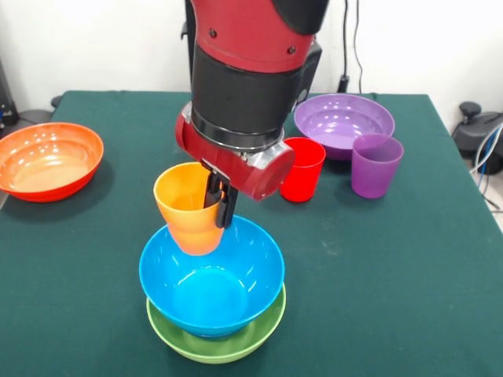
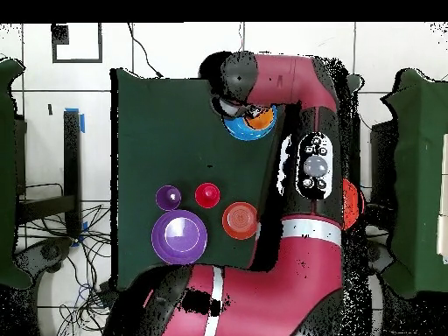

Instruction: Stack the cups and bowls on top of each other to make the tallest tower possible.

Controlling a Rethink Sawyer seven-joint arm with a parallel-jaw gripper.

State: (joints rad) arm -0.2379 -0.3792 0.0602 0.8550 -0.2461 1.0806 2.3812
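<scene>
Midway through the build, the tower (image 1: 214, 302) stands two pieces high near the front edge of the green-clothed table (image 1: 409, 259): a deep light blue bowl (image 1: 212, 283) nested in a lime green bowl (image 1: 216, 342). The gripper (image 1: 220, 196) is clamped on the orange cup (image 1: 189, 206), one black finger (image 1: 229, 206) outside the rim and the other inside, and holds it tilted above the blue bowl's far rim, apparently not yet set down. By these pictures, seating that cup would make the third tier.

Much is left. The red cup (image 1: 302, 169) and the purple cup (image 1: 376, 165) stand upright and untouched toward the table's far right corner, just in front of the wide purple bowl (image 1: 343, 122), with the purple cup close against that bowl's rim. The wide orange-red bowl (image 1: 49, 159) sits apart at the left edge, partly overhanging it. In the overhead view a smaller orange bowl (image 2: 240, 220) shows beside the red cup; the front view hides it behind the arm. No dark blue bowl can be made out.

The red and black arm (image 1: 251, 63) comes down steeply over the table's middle, its wrist directly above the tower and the fingers pointing down into the cup's mouth.
</scene>
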